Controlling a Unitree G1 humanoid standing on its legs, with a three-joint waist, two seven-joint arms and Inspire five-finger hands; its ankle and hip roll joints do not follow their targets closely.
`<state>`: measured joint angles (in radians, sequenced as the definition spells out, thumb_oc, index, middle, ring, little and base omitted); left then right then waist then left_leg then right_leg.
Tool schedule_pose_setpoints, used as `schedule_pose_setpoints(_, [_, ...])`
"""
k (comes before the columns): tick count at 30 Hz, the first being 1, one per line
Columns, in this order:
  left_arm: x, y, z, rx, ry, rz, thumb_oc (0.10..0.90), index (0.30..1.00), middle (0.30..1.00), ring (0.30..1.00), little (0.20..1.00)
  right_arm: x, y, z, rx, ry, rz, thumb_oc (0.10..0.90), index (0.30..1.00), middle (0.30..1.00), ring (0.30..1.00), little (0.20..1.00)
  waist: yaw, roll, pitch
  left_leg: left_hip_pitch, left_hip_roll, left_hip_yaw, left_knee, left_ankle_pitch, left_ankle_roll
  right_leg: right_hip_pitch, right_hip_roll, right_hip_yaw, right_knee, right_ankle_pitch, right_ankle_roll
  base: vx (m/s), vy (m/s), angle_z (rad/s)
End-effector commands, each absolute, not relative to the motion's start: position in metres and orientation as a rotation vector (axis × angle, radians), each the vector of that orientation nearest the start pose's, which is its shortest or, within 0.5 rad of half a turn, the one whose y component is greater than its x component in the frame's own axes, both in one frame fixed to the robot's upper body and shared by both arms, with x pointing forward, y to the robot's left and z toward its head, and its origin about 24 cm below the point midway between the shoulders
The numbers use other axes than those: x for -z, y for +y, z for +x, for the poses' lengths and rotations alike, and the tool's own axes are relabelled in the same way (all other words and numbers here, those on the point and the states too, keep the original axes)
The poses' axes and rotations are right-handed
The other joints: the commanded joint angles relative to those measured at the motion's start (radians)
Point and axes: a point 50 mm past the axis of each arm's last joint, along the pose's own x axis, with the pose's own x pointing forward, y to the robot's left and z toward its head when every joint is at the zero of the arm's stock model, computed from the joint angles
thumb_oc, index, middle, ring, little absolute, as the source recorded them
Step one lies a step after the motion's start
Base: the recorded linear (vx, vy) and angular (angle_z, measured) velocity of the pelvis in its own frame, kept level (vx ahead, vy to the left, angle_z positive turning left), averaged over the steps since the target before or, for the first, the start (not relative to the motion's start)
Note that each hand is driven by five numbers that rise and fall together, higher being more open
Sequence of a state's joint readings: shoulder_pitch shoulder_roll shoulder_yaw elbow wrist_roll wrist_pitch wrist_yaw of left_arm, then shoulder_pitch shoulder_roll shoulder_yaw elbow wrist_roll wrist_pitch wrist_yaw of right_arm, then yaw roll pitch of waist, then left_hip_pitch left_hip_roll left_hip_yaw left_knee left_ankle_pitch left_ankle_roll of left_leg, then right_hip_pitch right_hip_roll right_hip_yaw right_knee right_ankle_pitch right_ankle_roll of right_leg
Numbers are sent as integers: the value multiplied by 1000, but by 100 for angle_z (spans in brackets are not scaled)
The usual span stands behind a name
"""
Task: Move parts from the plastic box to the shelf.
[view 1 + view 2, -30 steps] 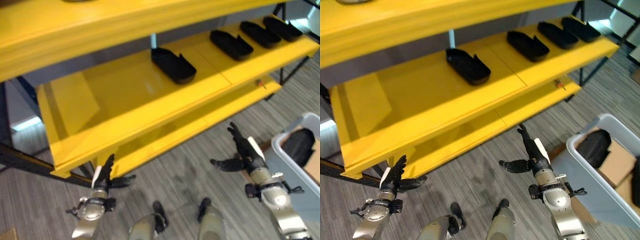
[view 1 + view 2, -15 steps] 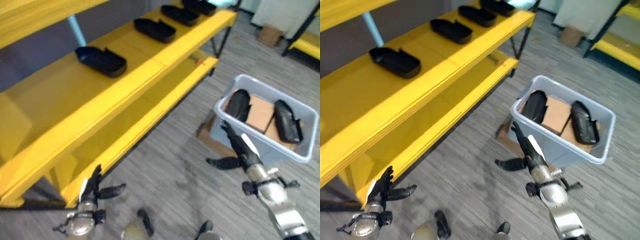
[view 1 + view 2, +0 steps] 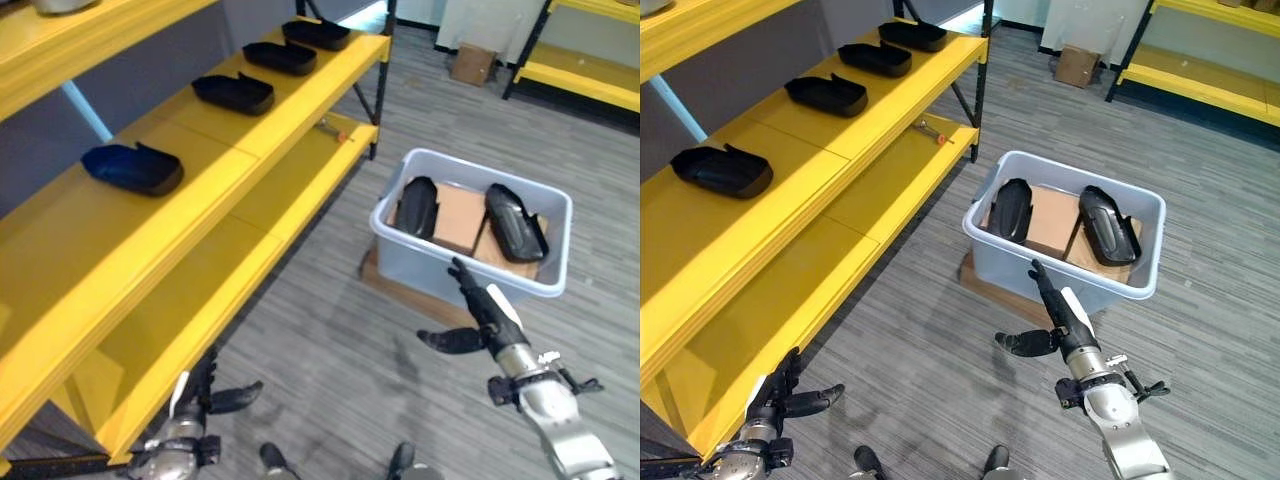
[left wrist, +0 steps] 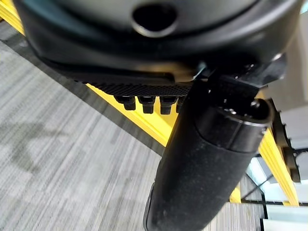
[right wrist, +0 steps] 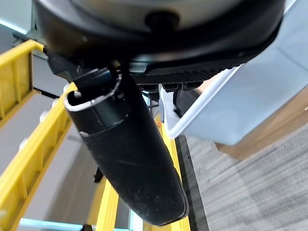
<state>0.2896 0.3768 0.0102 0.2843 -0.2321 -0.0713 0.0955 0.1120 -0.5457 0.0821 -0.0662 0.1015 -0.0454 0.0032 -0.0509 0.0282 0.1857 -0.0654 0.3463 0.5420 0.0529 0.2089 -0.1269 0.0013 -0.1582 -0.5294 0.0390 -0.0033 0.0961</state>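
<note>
The right hand [image 3: 1060, 318] is hovering empty with fingers straight and thumb spread, just short of the pale grey plastic box [image 3: 1137, 283], where two black moulded parts [image 3: 1011, 209] are lying on brown cardboard. Reaching over the box's near rim and curling round one part seems best. The left hand [image 3: 790, 400], relaxed and empty, is hanging far from the box, by the yellow shelf [image 3: 790, 170].

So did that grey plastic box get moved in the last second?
Cannot tell for sure, but probably not: the whole picture swung round, so the camera turned. The plastic box sits on its brown board, off the yellow shelf's end.
</note>
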Motion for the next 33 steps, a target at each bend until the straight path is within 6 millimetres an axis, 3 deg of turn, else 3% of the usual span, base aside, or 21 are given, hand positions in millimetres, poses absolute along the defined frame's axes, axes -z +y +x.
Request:
schedule_pose_setpoints(1, [10, 270, 191, -244, 236, 176, 900, 1000, 1000, 1000, 1000, -119, -225, 243, -76, -310, -414, 900, 1000, 1000, 1000, 1000, 3, -5, 1, 101, 134, -4, 139, 90, -123, -48, 41, 54, 6, -10, -25, 85, -269, -25])
schedule_pose_setpoints(3, [10, 267, 193, -236, 232, 167, 900, 1000, 1000, 1000, 1000, -119, -225, 243, -77, -311, -415, 900, 1000, 1000, 1000, 1000, 5, -6, 5, 89, 148, -21, 199, 106, -124, -34, 64, 63, -2, -31, -46, 107, -306, -24])
schedule_pose_setpoints(4, [10, 266, 194, -233, 231, 161, 900, 1000, 1000, 1000, 1000, -119, -226, 242, -74, -310, -421, 900, 1000, 1000, 1000, 1000, 7, -12, 11, 59, 162, -55, 301, 113, -121, -14, 90, 76, -13, -55, -72, 149, -379, -15])
schedule_pose_setpoints(6, [10, 265, 193, -230, 234, 163, 900, 1000, 1000, 1000, 1000, -120, -225, 243, -85, -313, -424, 900, 1000, 1000, 1000, 1000, 27, -21, 24, 23, 134, -160, 397, 116, -107, 1, 114, 106, -19, -69, -95, 98, -260, -16])
schedule_pose_setpoints(7, [11, 266, 190, -239, 237, 160, 900, 1000, 1000, 1000, 1000, -121, -222, 244, -98, -315, -428, 900, 1000, 1000, 1000, 1000, 44, -26, 34, -13, 85, -238, 423, 92, -84, 2, 122, 127, -22, -73, -101, -34, -118, -32])
schedule_pose_setpoints(8, [13, 266, 186, -258, 245, 148, 900, 1000, 1000, 1000, 1000, -122, -218, 247, -115, -323, -423, 900, 1000, 1000, 1000, 1000, 66, -39, 40, -83, 3, -301, 427, 37, -26, -5, 117, 131, -29, -59, -103, -32, -97, -54])
schedule_pose_setpoints(9, [14, 267, 183, -273, 250, 132, 900, 1000, 1000, 1000, 1000, -121, -215, 248, -128, -321, -420, 900, 1000, 1000, 1000, 1000, 76, -50, 43, -129, -48, -342, 443, 5, -4, -2, 123, 158, -32, -53, -98, -8, -80, -66])
schedule_pose_setpoints(10, [16, 269, 179, -291, 257, 130, 900, 1000, 1000, 1000, 1000, -120, -212, 251, -147, -321, -418, 900, 1000, 1000, 1000, 1000, 96, -58, 47, -163, -84, -390, 448, -14, 10, -4, 132, 182, -32, -47, -93, 82, -98, -76])
schedule_pose_setpoints(13, [15, 276, 171, -318, 263, 130, 900, 1000, 1000, 1000, 1000, -119, -203, 258, -187, -319, -398, 900, 1000, 1000, 1000, 1000, 132, -68, 59, -215, -44, -443, 358, 7, 22, -2, 152, 228, -12, -60, -88, 97, -44, -123])
schedule_pose_setpoints(15, [15, 279, 170, -333, 260, 130, 900, 1000, 1000, 1000, 1000, -118, -195, 263, -215, -327, -377, 900, 1000, 1000, 1000, 1000, 163, -67, 83, -222, -68, -539, 251, 32, 28, -2, 164, 270, 13, -70, -87, 68, 37, -54])
schedule_pose_setpoints(18, [13, 280, 171, -334, 252, 131, 900, 1000, 1000, 1000, 1000, -119, -192, 265, -236, -330, -371, 900, 1000, 1000, 1000, 1000, 167, -65, 87, -207, -52, -584, 152, 80, 15, -8, 176, 296, 30, -86, -87, 55, 45, -71])
schedule_pose_setpoints(20, [8, 280, 179, -317, 230, 141, 900, 1000, 1000, 1000, 1000, -118, -195, 264, -229, -321, -372, 900, 1000, 1000, 1000, 1000, 164, -59, 89, -197, -29, -609, 45, 154, -14, -22, 177, 311, 65, -103, -84, 153, 188, -45])
schedule_pose_setpoints(22, [5, 279, 184, -303, 214, 156, 900, 1000, 1000, 1000, 1000, -118, -197, 262, -228, -318, -377, 900, 1000, 1000, 1000, 1000, 159, -55, 86, -202, -46, -656, 11, 160, -21, -23, 173, 336, 79, -113, -76, 217, 289, -25])
schedule_pose_setpoints(23, [3, 279, 186, -295, 206, 162, 900, 1000, 1000, 1000, 1000, -116, -199, 257, -236, -305, -382, 900, 1000, 1000, 1000, 1000, 147, -55, 75, -181, -82, -666, 22, 69, -5, -25, 165, 374, 89, -123, -69, 210, 260, -50])
schedule_pose_setpoints(29, [2, 274, 193, -248, 194, 180, 900, 1000, 1000, 1000, 1000, -106, -210, 247, -202, -259, -379, 900, 1000, 1000, 1000, 1000, 118, -55, 57, -169, -142, -605, 26, 7, 9, 4, 112, 379, 60, -116, -42, 192, 233, -25])
schedule_pose_setpoints(33, [-6, 277, 196, -238, 165, 197, 900, 1000, 1000, 1000, 1000, -110, -203, 249, -224, -277, -392, 900, 1000, 1000, 1000, 1000, 105, -66, 34, -178, -215, -547, 30, -89, 59, -22, 43, 411, 15, -70, 6, 169, 293, -22])
